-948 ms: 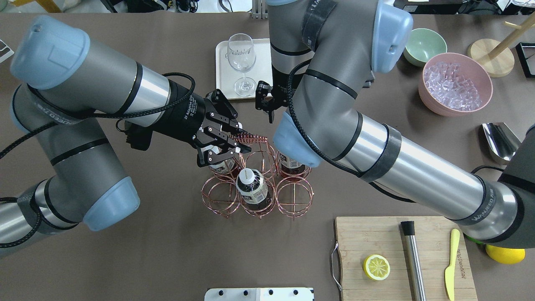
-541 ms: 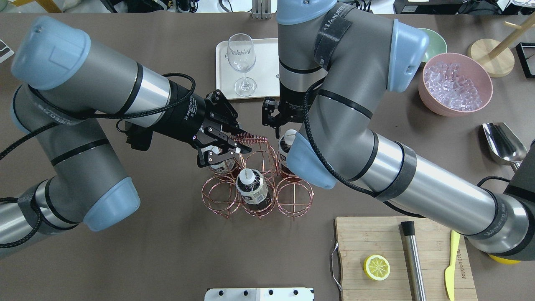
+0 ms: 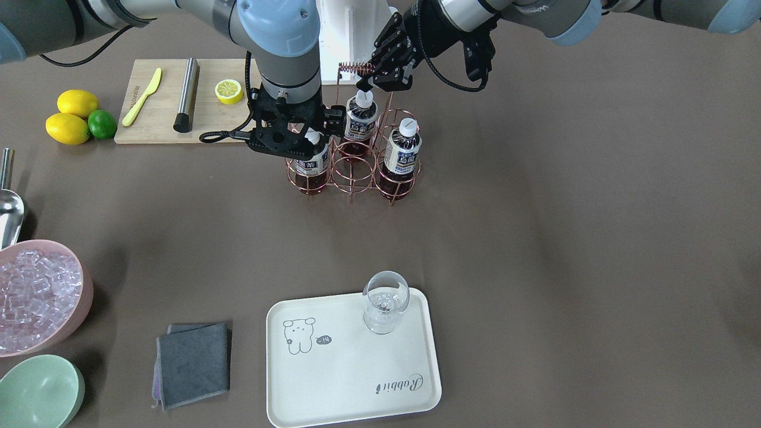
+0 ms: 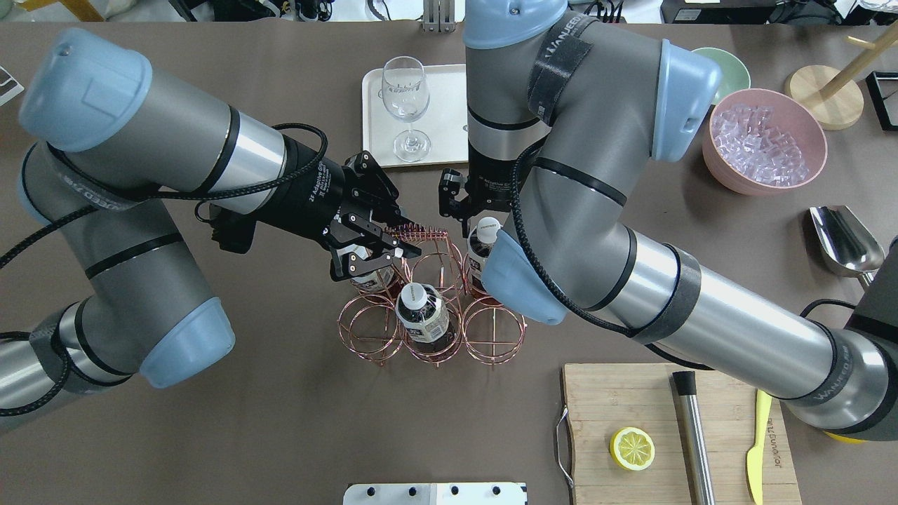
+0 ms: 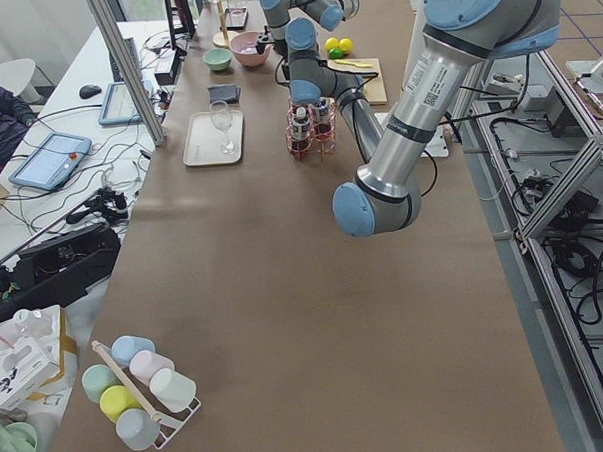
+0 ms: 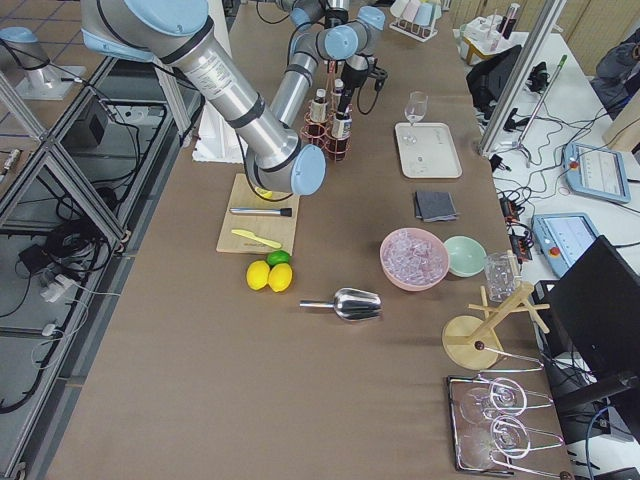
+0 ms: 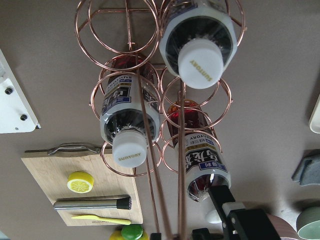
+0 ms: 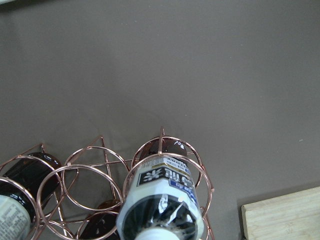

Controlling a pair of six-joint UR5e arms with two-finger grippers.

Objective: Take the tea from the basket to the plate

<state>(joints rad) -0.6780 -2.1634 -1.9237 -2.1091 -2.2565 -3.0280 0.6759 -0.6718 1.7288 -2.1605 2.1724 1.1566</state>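
Right arm reaching down; right gripper (image 3: 300, 139) hanging with fingers apart, straddling cap of tea (image 3: 311, 161). Tea standing directly beneath it, in basket (image 3: 351, 180). Left gripper (image 4: 407, 251) clamping basket's coiled handle. Left wrist view, unlike overhead, showing finger pad (image 7: 223, 209) just beside cap.

3 tea bottles (image 3: 403, 156), 1 basket (image 3: 351, 179), 1 plate (image 3: 351, 380), 2 bowls (image 3: 35, 393).

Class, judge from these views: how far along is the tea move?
Done: nothing yet; all three teas sit in the basket, and the plate holds only a glass. In hand: left claw grips the handle; right claw is at one cap. Left: lift, carry, set down.
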